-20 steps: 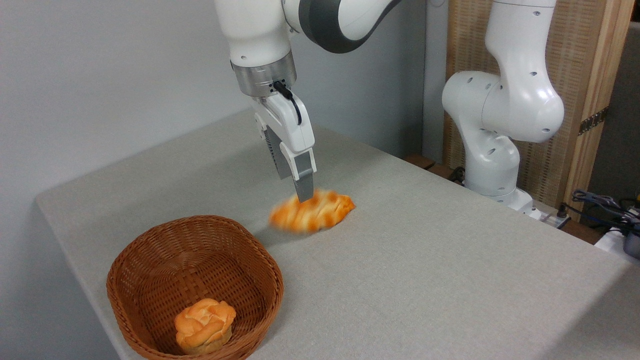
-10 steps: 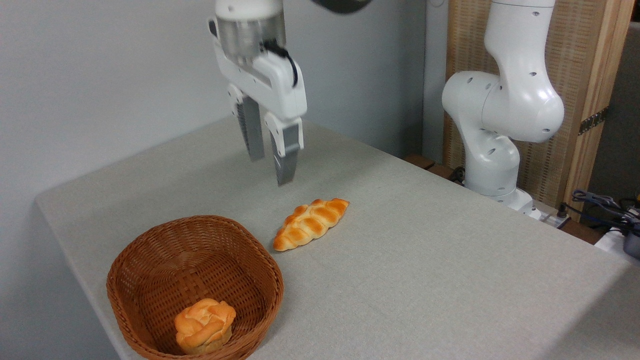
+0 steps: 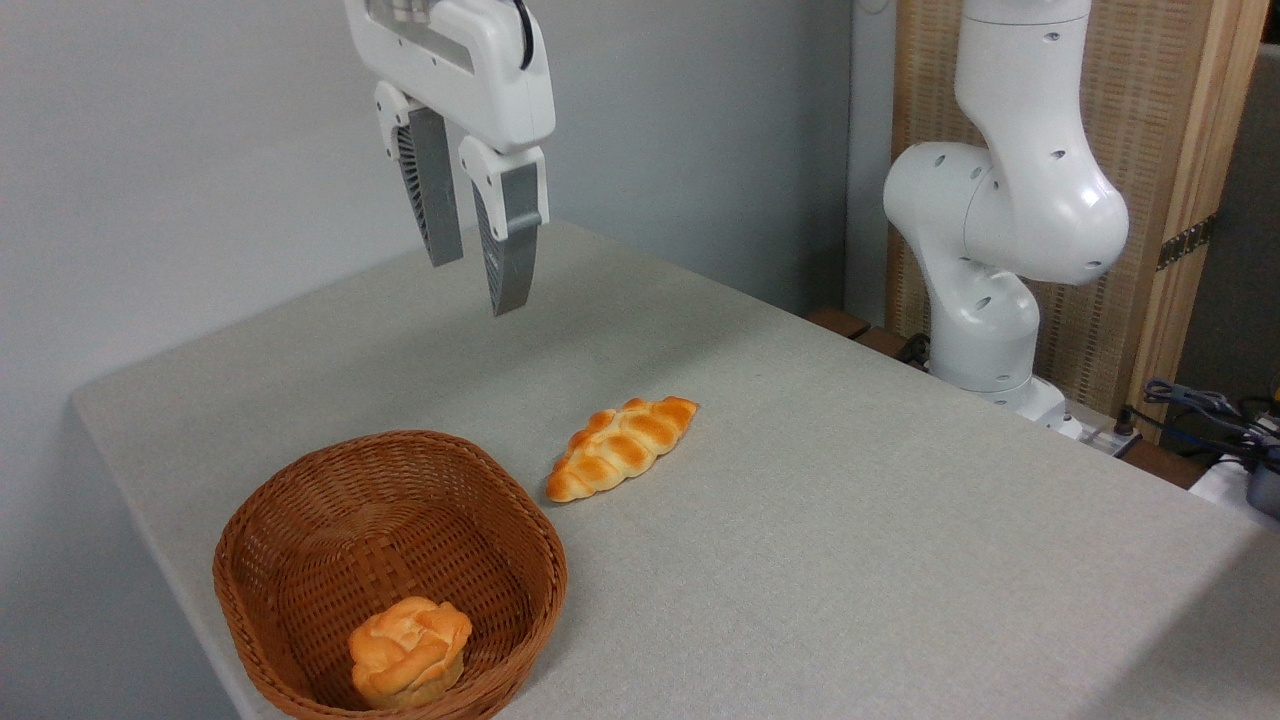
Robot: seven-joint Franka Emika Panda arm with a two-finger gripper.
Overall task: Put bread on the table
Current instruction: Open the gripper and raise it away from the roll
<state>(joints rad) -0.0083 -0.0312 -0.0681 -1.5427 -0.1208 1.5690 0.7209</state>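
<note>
At the left we see a brown wicker basket (image 3: 390,575) standing on the table (image 3: 850,560), and a short round knotted bun (image 3: 408,650) sits inside it near the front wall. Above and behind the basket hangs the gripper (image 3: 475,285), high over the tabletop, its two grey fingers (image 3: 505,240) parted with a clear gap between them and nothing held. To the right of the basket, just beside its rim but apart from it, we find the bread (image 3: 622,447) lying flat on the grey-beige cloth, set at a slant. Farther right stands the arm's white base (image 3: 990,290), at the table's far edge.
</note>
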